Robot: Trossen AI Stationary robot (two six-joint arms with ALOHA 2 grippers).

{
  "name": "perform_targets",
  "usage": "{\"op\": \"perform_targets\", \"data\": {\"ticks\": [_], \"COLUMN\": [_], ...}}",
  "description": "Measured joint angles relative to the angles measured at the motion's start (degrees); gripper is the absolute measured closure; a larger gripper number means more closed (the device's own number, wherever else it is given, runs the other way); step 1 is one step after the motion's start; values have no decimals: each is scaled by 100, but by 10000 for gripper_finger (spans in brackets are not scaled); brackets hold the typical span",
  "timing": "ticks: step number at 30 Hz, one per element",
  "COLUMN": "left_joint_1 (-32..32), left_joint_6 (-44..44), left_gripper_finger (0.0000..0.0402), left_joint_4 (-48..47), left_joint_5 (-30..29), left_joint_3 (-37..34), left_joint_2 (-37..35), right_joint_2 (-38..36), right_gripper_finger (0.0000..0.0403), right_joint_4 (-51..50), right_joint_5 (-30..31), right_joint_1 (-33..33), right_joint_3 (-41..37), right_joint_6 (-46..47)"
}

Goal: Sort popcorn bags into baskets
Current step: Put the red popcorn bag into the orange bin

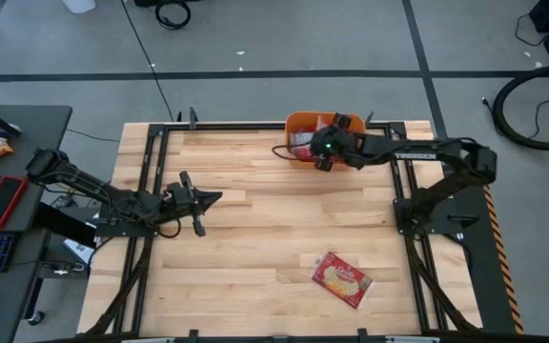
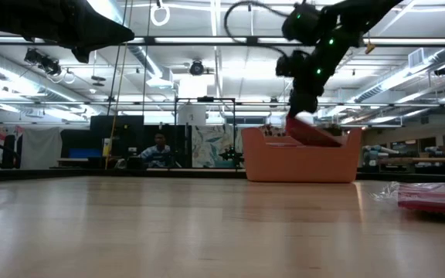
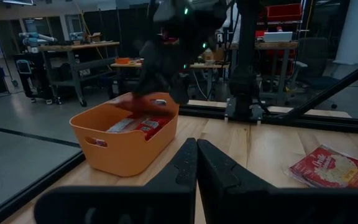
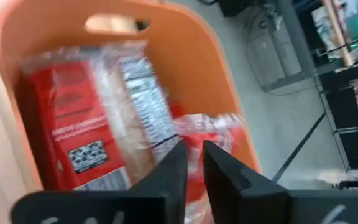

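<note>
I have the right gripper (image 1: pixel 324 152) over the near rim of the orange basket (image 1: pixel 300 122) at the far edge of the table (image 1: pixel 255 238). Its jaws pinch a red popcorn bag (image 2: pixel 315 133), which tilts down across the basket's top in the low view. Through the right wrist camera I see the fingers (image 4: pixel 178 167) close together over the packets (image 4: pixel 73 134) already lying in the basket, several red ones stacked side by side.

My left gripper (image 1: pixel 203 200) waits above the table's left half, well apart from the basket, its jaws pressed together. One more bag (image 1: pixel 342 278) lies flat on the wood toward the near right side, far from both grippers.
</note>
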Motion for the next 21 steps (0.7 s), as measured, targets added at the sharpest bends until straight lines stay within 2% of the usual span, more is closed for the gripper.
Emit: {"op": "perform_targets", "data": {"ticks": [8, 16, 18, 21], "left_joint_1": [0, 0, 0, 0], "left_joint_6": [0, 0, 0, 0], "left_gripper_finger": [392, 392, 392, 392], "left_joint_4": [-50, -85, -85, -83], "left_joint_5": [2, 1, 0, 0], "left_joint_3": [0, 0, 0, 0], "left_joint_2": [0, 0, 0, 0], "right_joint_2": [479, -198, -420, -621], "right_gripper_finger": [300, 289, 289, 289], "right_joint_4": [-70, -147, -230, -490], "right_joint_5": [88, 47, -247, -1393], "right_joint_1": [25, 419, 628, 969], "right_joint_3": [-2, -4, -2, -2], "right_joint_6": [245, 443, 571, 913]}}
